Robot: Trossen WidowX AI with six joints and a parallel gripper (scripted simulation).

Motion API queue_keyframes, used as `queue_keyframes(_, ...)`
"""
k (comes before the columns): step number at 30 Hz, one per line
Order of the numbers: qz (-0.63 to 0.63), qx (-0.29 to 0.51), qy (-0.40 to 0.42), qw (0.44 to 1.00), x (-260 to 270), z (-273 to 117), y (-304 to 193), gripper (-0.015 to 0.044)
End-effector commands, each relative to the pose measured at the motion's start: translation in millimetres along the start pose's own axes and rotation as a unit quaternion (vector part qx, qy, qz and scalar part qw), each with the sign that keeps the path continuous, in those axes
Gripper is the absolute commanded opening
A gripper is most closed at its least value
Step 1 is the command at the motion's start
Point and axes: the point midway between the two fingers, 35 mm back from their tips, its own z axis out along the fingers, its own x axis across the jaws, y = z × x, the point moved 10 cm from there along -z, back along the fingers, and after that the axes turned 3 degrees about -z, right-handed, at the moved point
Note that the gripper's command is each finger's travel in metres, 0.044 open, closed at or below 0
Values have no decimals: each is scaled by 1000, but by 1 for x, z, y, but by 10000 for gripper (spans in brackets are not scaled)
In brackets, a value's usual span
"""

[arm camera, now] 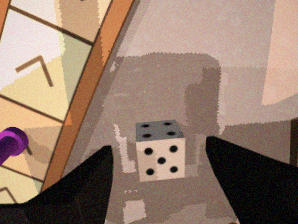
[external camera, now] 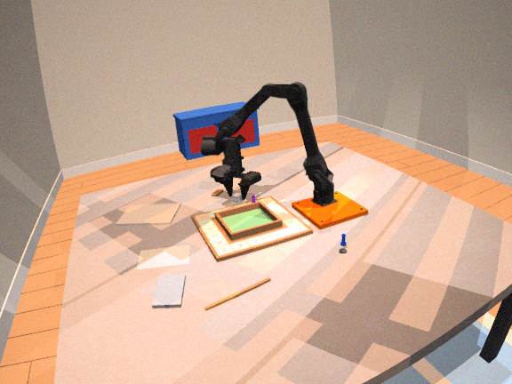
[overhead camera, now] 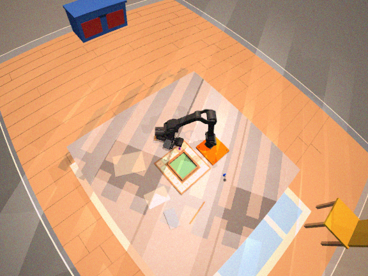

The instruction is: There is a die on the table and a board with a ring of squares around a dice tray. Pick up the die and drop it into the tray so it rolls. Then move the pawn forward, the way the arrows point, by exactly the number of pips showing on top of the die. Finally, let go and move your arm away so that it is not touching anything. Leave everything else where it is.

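Right, sweeping across the wrist view from the left: the purple pawn (arm camera: 11, 144) sits on one of the arrow squares of the board (arm camera: 93, 65), so it is on its starting ring, untouched. Next comes the board's orange rim, and just past it, on the bare worktop (arm camera: 220, 55), the white die (arm camera: 160, 151) rests flat (five pips face the camera, four on the adjoining face). It lies squarely in the gap between the two dark fingers of the end effector (arm camera: 159, 185), which is partly spread and holding nothing, the gap clearly wider than the die. That reads as a pre-grasp line-up: jaws straddling, one finger to each side, neither touching. From the exterior camera, the end effector (external camera: 236, 190) points straight down beside the board's far corner, near the green dice tray (external camera: 248, 220). The pick looks next; the tray drop has not begun.
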Motion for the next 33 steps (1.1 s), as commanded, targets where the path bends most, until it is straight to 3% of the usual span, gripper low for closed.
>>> queue_keyframes(1,-3,2,0,1000,1,4,0,275)
queue_keyframes(7,-3,2,0,1000,1,4,0,118)
queue_keyframes(14,-3,2,0,1000,1,4,0,71)
queue_keyframes(17,-3,2,0,1000,0,1,0,0)
queue_keyframes(33,-3,1,0,1000,-8,-79,9,0)
